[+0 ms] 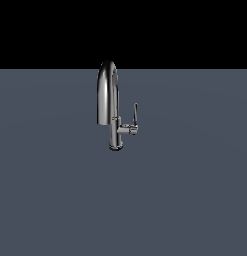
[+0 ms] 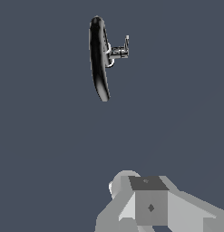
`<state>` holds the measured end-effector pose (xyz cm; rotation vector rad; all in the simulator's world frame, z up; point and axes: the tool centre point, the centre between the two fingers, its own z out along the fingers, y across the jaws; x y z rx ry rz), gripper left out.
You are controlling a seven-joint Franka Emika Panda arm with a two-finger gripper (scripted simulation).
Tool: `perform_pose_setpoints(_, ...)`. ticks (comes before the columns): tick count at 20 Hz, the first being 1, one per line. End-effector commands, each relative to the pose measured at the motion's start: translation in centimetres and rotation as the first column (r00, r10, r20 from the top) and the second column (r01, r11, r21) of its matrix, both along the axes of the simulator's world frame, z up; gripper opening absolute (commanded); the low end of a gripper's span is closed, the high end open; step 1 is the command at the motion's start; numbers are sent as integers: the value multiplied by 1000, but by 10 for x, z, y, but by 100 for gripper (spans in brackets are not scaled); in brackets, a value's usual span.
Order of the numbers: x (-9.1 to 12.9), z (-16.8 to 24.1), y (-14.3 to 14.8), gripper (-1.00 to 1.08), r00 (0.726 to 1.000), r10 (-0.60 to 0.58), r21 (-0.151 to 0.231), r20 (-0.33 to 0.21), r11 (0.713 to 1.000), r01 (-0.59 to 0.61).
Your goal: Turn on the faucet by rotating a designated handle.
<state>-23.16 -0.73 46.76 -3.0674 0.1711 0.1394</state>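
The chrome faucet (image 1: pixel 108 95) stands upright on the grey floor, with its arched spout curving toward the exterior view's left. The handle (image 1: pixel 135 115) is a thin flat lever standing upright on a short stub on the exterior view's right of the stem. The wrist view shows the faucet (image 2: pixel 99 59) from above, with the handle (image 2: pixel 126 44) beside it. Grey parts of my gripper (image 2: pixel 147 204) show at that picture's edge, far from the faucet and touching nothing. Its fingertips are not visible, so I cannot tell whether it is open. The gripper is out of the exterior view.
A flat blue-grey floor (image 1: pixel 195 200) surrounds the faucet, with a black background (image 1: pixel 195 30) behind it.
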Motion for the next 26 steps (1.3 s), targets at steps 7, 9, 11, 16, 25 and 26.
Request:
perform_pose_setpoints(7, 37, -11, 0, -100, 991, -97, 95, -95, 990, 106)
perform_pose_setpoints(9, 49, -15, 0, -100, 984, -124, 122, -125, 983, 140)
perform_pose_setpoints(11, 60, -19, -1, -100, 976, -151, 148, -157, 974, 174)
perform_pose_setpoints(16, 88, -31, -4, -100, 947, -213, 209, -240, 941, 264)
perform_pose_setpoints(25, 138, -60, -12, -100, 865, -301, 300, -401, 849, 435)
perform_pose_setpoints(26, 143, -64, -14, -100, 854, -309, 308, -419, 836, 454)
